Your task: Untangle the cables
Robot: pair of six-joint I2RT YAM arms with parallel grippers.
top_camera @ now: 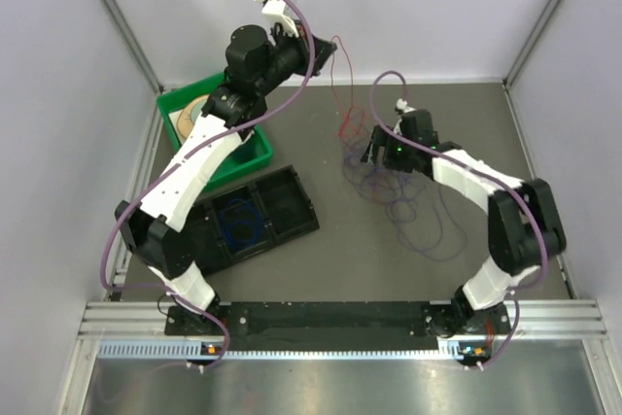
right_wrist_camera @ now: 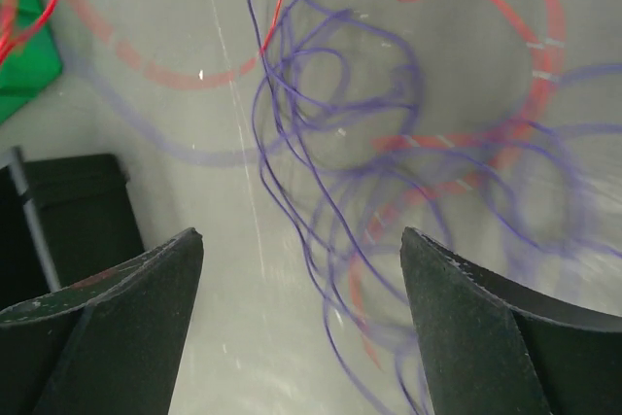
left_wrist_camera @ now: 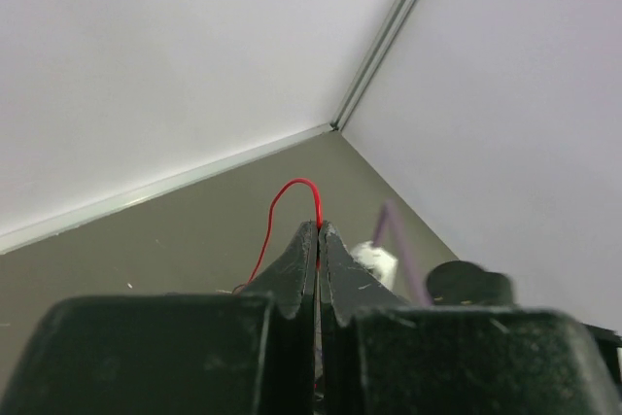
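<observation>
A tangle of thin purple cables [top_camera: 408, 206] and red cable lies on the grey table right of centre. My left gripper [top_camera: 327, 49] is raised high near the back wall and is shut on a red cable [top_camera: 342, 85], which hangs from it down to the tangle. In the left wrist view the red cable [left_wrist_camera: 292, 185] loops out from the closed fingertips of the left gripper [left_wrist_camera: 319, 226]. My right gripper [top_camera: 373, 151] is open and low over the tangle's left edge. In the right wrist view purple loops [right_wrist_camera: 321, 143] and red cable [right_wrist_camera: 466, 143] lie between and beyond the right gripper [right_wrist_camera: 301, 240]; it holds nothing.
A green bin [top_camera: 243, 157] stands at the back left, with the left arm over it. A black compartment tray [top_camera: 287, 201] lies in front of it and holds a blue cable coil [top_camera: 238, 225]. White walls close in the back and both sides.
</observation>
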